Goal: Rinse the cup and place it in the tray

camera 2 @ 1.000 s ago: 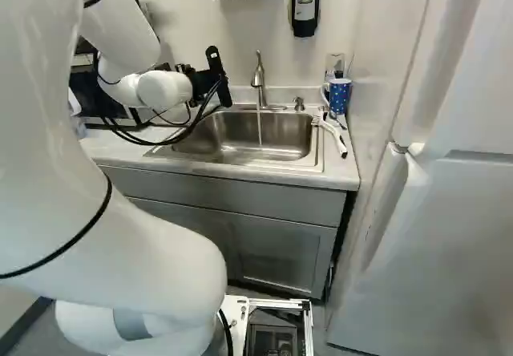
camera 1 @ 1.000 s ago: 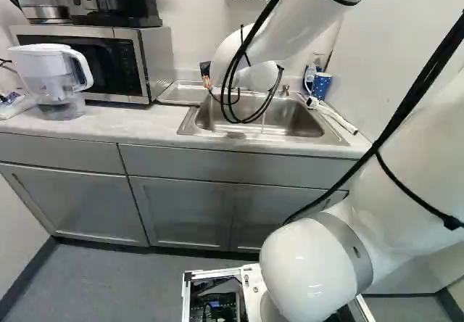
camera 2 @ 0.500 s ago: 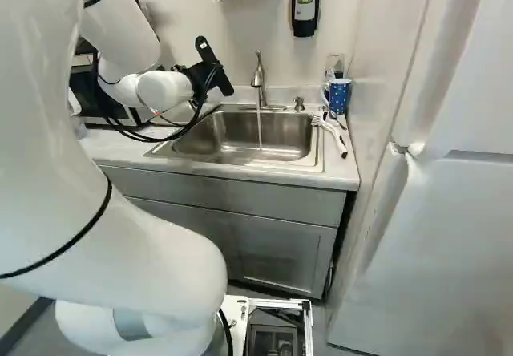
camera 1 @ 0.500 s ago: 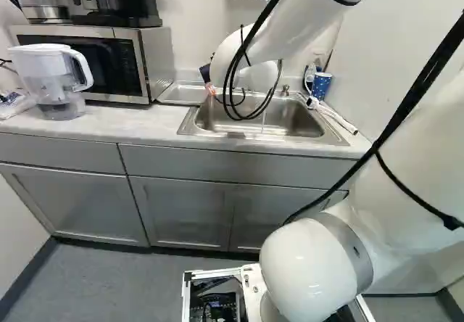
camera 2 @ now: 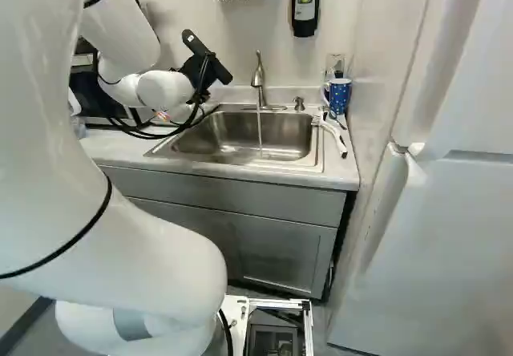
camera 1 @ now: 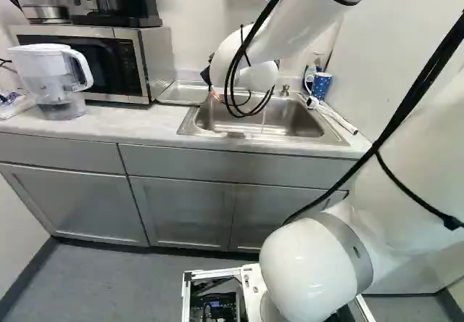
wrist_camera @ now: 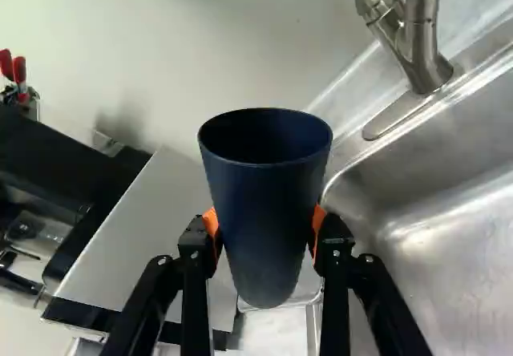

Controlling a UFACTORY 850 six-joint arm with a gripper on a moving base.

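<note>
My claw (wrist_camera: 266, 226) is closed on the dark blue tapered cup (wrist_camera: 262, 200), one orange pad against each side of it. The cup's long axis runs crosswise to the line between my pads, with its wide mouth at one end, open enough to my wrist camera that I see some way inside, and its narrow base toward the metal tray (camera 1: 178, 94). That tray lies on the desk (camera 1: 109, 125) beside the sink (camera 2: 207, 137), on the microwave (camera 1: 109, 62) side, and in the wrist view part of it shows beyond the cup's base.

Water runs from the faucet (camera 2: 258, 79) into the basin, off to one side of the cup. I cannot tell whether the rinse is done; if it is, I judge that the coming move is a lowering onto the tray, and it turns on bringing the cup's axis square to it, or the cup could tip.

Counting: one cup in my grip, one tray, one sink, one faucet, one microwave, one scrub brush (camera 2: 335, 137), one spotted blue mug (camera 2: 339, 96) (not the one I hold).
</note>
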